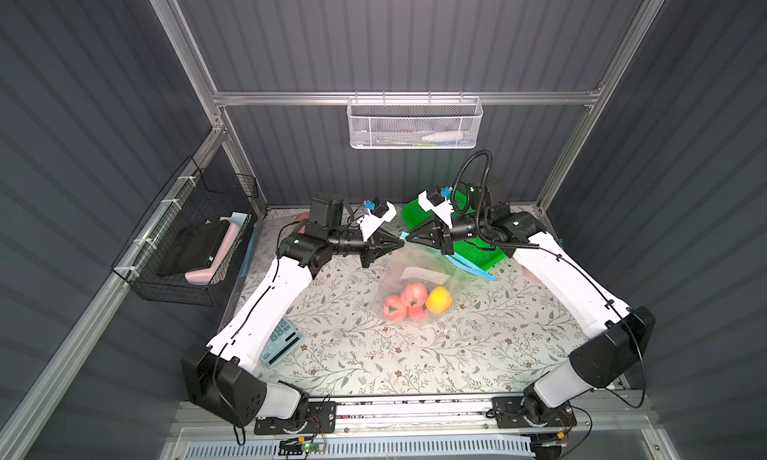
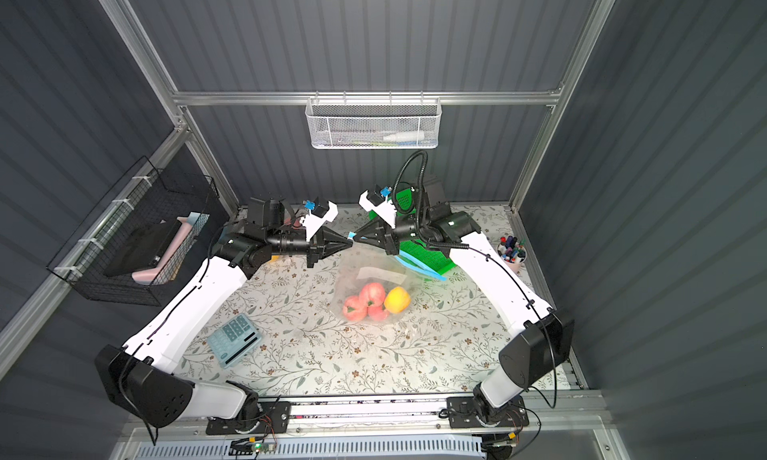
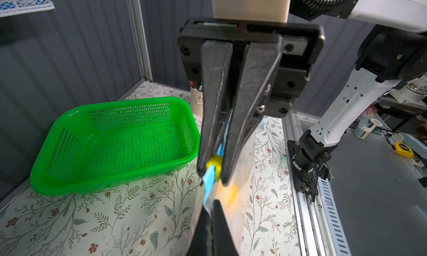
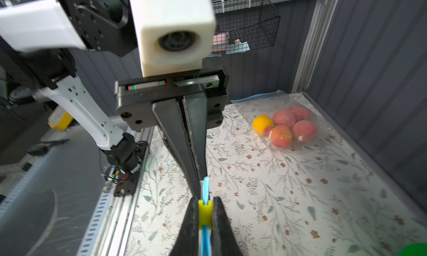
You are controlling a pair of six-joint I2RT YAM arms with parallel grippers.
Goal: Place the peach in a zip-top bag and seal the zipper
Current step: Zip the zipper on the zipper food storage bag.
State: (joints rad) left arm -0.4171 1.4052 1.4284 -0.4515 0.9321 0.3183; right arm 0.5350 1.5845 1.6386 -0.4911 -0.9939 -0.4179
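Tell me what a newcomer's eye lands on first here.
The left pincer and right pincer meet tip to tip above the table, the left shut on the blue zipper, the right on its yellow slider. Below, pink peaches and one yellow fruit show through the clear bag. A bright green basket sits behind.

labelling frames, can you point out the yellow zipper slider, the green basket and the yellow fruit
yellow zipper slider (image 4: 205, 210), right wrist view, on its yellow front face
green basket (image 3: 111, 178), left wrist view, on its long outer wall
yellow fruit (image 1: 439, 299), a top view, on the middle of its skin
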